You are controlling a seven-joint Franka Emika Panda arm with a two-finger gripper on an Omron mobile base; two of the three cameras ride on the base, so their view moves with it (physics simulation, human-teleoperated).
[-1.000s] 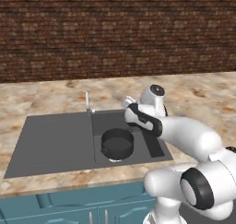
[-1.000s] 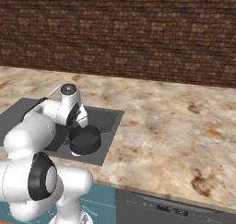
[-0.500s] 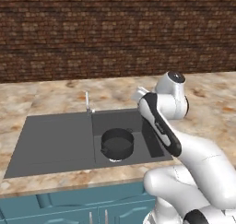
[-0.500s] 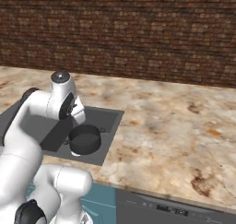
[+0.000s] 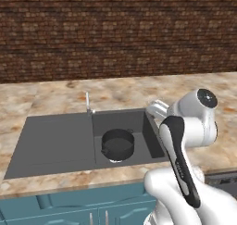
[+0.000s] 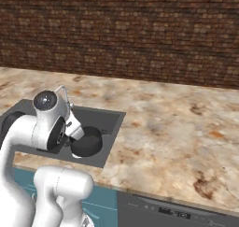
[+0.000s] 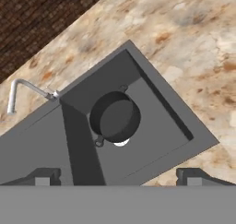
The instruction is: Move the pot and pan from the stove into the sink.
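Note:
The dark round pot point(image 5: 118, 143) stands upright in the sunken basin of the dark grey sink point(image 5: 60, 138), over the silver drain. From the right side, the pot point(image 6: 86, 142) sits in the basin just past my arm. My gripper point(image 5: 155, 109) hovers above the basin's right rim, open and holding nothing. Looking down along the hand, the pot point(image 7: 115, 117) lies below and apart from the spread fingertips point(image 7: 44, 177) of my gripper point(image 7: 119, 174). The pan and the stove are out of view.
A thin silver faucet point(image 5: 88, 101) rises at the back of the sink between the flat drainboard point(image 7: 37, 144) and the basin. Marbled counter point(image 6: 177, 132) stretches to the right, a brick wall point(image 5: 115, 29) behind. A dark appliance panel point(image 6: 168, 212) sits under the counter's front edge.
My arm has lifted up and back out of the basin toward the right, its jaws still apart. The pot has stayed where it was in the basin.

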